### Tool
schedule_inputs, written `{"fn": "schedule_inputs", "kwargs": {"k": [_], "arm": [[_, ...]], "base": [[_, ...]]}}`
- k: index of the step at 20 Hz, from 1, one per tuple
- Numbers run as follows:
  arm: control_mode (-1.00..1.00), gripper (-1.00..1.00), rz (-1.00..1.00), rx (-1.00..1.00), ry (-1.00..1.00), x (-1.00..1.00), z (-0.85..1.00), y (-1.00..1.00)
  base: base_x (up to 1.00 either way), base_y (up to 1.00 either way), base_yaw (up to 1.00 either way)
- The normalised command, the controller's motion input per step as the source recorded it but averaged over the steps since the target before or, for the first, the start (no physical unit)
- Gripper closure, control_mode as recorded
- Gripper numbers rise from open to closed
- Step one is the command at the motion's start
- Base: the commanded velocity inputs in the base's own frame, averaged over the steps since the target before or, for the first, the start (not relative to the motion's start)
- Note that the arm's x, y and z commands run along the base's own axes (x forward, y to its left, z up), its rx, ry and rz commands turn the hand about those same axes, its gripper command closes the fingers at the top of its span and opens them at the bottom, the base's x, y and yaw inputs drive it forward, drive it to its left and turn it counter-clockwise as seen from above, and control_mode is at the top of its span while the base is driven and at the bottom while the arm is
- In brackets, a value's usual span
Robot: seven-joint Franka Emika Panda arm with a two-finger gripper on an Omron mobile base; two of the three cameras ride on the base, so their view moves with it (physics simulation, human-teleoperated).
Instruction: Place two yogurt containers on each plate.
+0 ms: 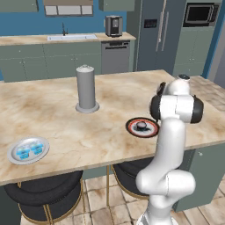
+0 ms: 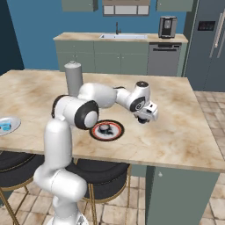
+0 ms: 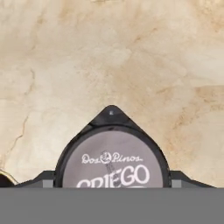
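Note:
My gripper (image 2: pixel 143 119) hangs low over the marble counter, just right of the black red-rimmed plate (image 2: pixel 118 132), and is shut on a dark yogurt cup (image 3: pixel 111 162) whose grey lid reads "Griego". Dark fingertips (image 3: pixel 43 179) press on the cup from both sides. A second dark cup (image 1: pixel 142 126) sits in the middle of the black plate (image 1: pixel 130 126). Far to the left, near the counter's front edge, the silver-grey plate (image 1: pixel 13 154) carries two light blue cups (image 1: pixel 29 149) side by side. I cannot tell whether the held cup touches the counter.
A tall grey canister (image 1: pixel 86 88) with a knob stands mid-counter, behind and left of the black plate. Round black stools (image 1: pixel 48 193) sit under the counter's front edge. My own white elbow (image 1: pixel 176 107) blocks part of the left base view.

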Motion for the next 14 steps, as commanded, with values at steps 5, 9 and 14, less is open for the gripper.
{"fn": "schedule_inputs", "kwargs": {"k": [5,9,14], "arm": [[-1.0,1.0,0.21,0.0,0.0,-0.65,0.11,1.0],[-1.0,1.0,0.21,0.0,0.0,-0.17,-0.09,1.0],[-1.0,1.0,0.13,0.0,0.0,-0.08,-0.08,0.66]], "base": [[0.0,0.0,0.0],[0.0,0.0,0.0],[0.0,0.0,0.0]]}}
